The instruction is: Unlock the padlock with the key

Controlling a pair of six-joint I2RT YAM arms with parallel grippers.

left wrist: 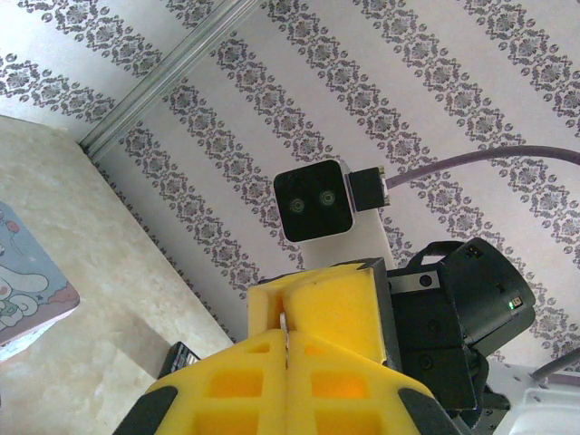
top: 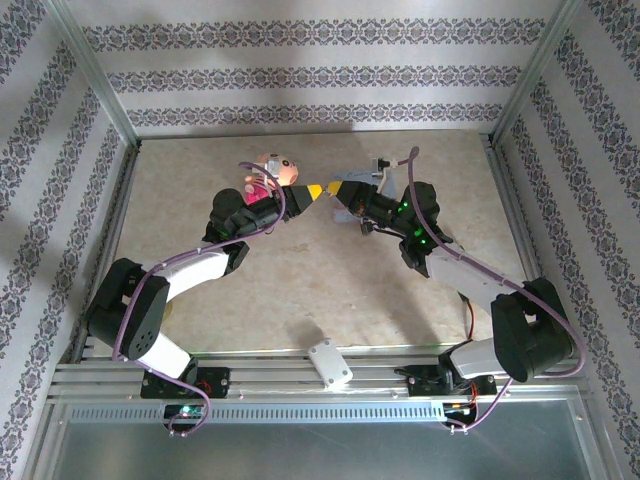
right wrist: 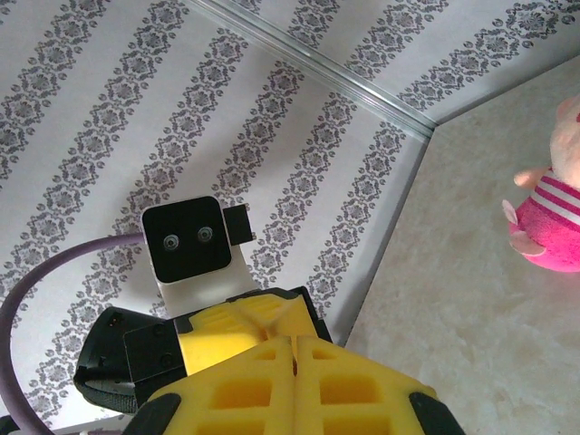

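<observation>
Above the middle of the table my left gripper (top: 312, 192) and right gripper (top: 340, 188) meet tip to tip. In the left wrist view the left gripper (left wrist: 288, 337) is shut on a thin pale metal sliver, the key (left wrist: 285, 324), which points into the groove between the right arm's yellow fingers (left wrist: 335, 299). In the right wrist view the right gripper (right wrist: 294, 343) is shut, with a small dark bit pinched in its seam, the padlock (right wrist: 294, 362), almost wholly hidden. The left arm's yellow fingers (right wrist: 240, 326) face it.
A pink pig plush (top: 268, 178) (right wrist: 548, 217) lies just behind the left gripper. A light-blue cartoon tin (left wrist: 23, 285) sits on the table to the side. A dark ridged thing (left wrist: 181, 358) lies below the fingers. A white block (top: 330, 363) rests on the front rail. Patterned walls enclose the table.
</observation>
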